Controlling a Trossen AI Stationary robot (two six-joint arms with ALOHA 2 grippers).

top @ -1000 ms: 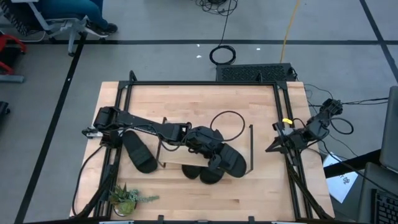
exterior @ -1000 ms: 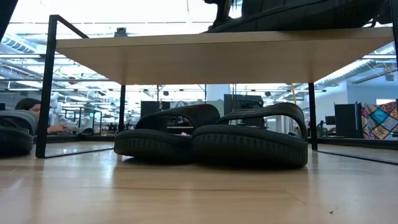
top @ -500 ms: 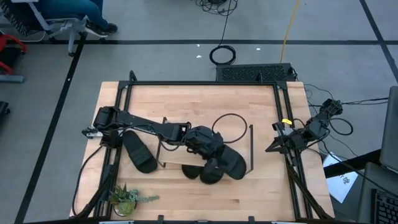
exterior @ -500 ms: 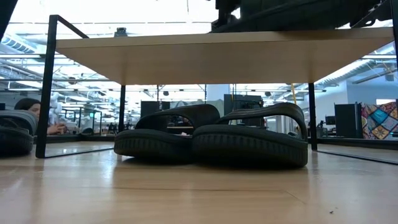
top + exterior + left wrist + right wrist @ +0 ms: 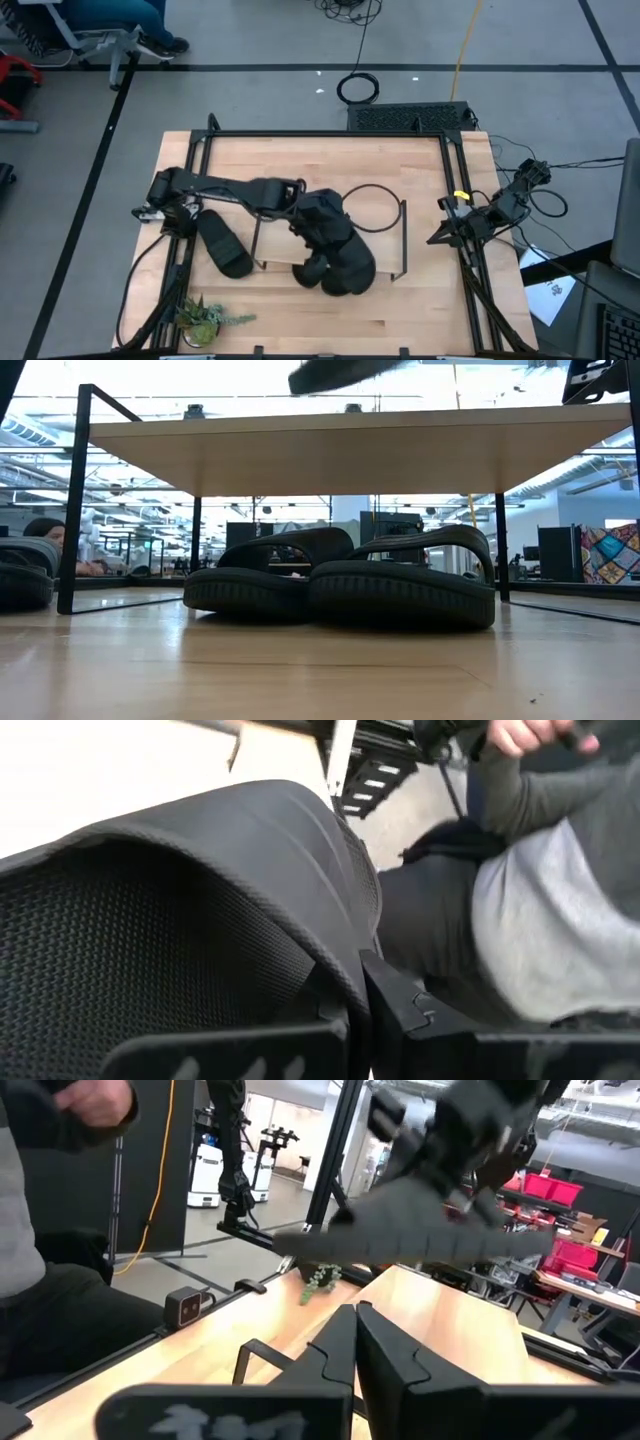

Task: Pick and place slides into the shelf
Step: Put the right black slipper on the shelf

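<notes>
Above the light-wood-topped, black-wire-legged shelf [image 5: 404, 240], the left gripper [image 5: 312, 222] is clamped on a matte black ribbed-strap slide [image 5: 345, 262]; the right gripper [image 5: 438, 236], fingers together, waits at the table's right edge

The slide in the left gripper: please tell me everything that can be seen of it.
The slide is matte black and looks like rubber or foam, with a wide ribbed strap and a finely textured surface beside it. The left gripper is shut on it and holds it in the air, tilted, above the light wood top of the shelf and apart from it. Nothing but the gripper appears to touch it.
</notes>
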